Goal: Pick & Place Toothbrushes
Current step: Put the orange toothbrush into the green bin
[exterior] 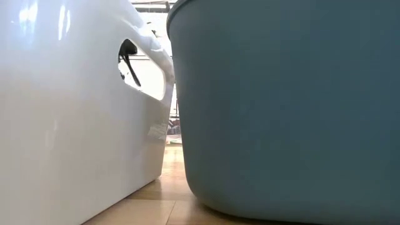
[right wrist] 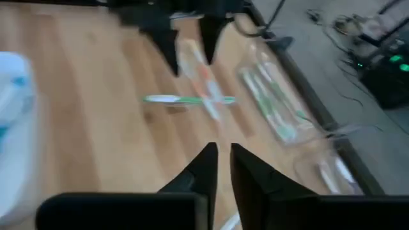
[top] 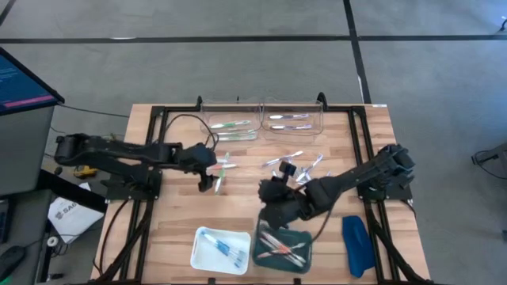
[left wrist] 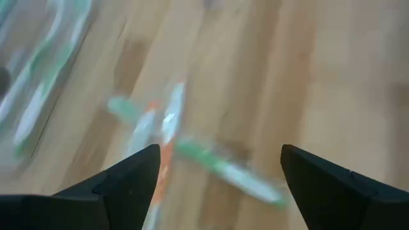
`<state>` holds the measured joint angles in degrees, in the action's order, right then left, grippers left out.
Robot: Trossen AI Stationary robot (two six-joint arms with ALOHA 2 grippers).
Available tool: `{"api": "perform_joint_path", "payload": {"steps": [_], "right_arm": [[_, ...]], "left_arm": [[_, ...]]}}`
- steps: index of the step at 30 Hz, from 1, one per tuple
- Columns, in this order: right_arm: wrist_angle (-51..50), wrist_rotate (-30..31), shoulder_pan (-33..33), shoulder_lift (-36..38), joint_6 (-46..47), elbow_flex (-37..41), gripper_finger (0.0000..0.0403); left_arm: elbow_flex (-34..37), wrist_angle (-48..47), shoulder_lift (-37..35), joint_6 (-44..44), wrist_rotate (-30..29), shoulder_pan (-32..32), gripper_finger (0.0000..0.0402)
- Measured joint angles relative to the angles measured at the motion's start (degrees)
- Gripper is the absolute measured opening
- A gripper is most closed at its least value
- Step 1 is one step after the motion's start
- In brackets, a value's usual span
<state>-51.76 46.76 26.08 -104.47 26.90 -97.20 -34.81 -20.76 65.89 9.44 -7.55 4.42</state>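
Three loose toothbrushes, one green (left wrist: pixel 220 167) and two orange-and-white (left wrist: pixel 167 128), lie crossed on the wooden table (top: pixel 174 214). My left gripper (left wrist: pixel 220 169) hovers open over them, a finger on either side, touching neither. The right wrist view shows the same three (right wrist: pixel 192 97) under that gripper (right wrist: pixel 188 38). More toothbrushes (top: pixel 297 162) lie scattered mid-table. My right gripper (right wrist: pixel 222 153) hangs above the table near the green tray (top: pixel 260 252), pointing toward the left gripper. Only a narrow slit shows between its fingers, and nothing is in it.
Blue toothbrushes lie in a white tray (top: pixel 200 255) near the front edge, pink ones in the green tray. Two clear bins (top: pixel 230 123) (top: pixel 293 119) at the far edge hold green and silvery ones. A dark-blue oblong object (top: pixel 356 245) lies front right. Tray walls (exterior: pixel 281 106) block the low view.
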Motion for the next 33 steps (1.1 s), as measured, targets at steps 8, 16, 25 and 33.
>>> {"api": "perform_joint_path", "payload": {"steps": [8,16,25,33], "right_arm": [[-0.61,18.04,4.04,0.82,1.22,0.83,0.0034],[2.73,28.14,9.82,6.70,5.57,9.86,0.0035],[71.11,-30.60,8.18,19.91,-41.54,38.59,0.0004],[79.21,-40.30,2.47,27.48,-35.50,45.44,0.0012]], "left_arm": [[0.18,2.81,12.86,-3.42,-0.41,7.75,0.0319],[0.11,5.36,16.33,-5.67,0.01,11.11,0.0319],[0.11,5.56,16.26,-4.97,0.41,11.00,0.0319],[0.11,5.52,16.26,-4.71,0.21,11.00,0.0318]]}}
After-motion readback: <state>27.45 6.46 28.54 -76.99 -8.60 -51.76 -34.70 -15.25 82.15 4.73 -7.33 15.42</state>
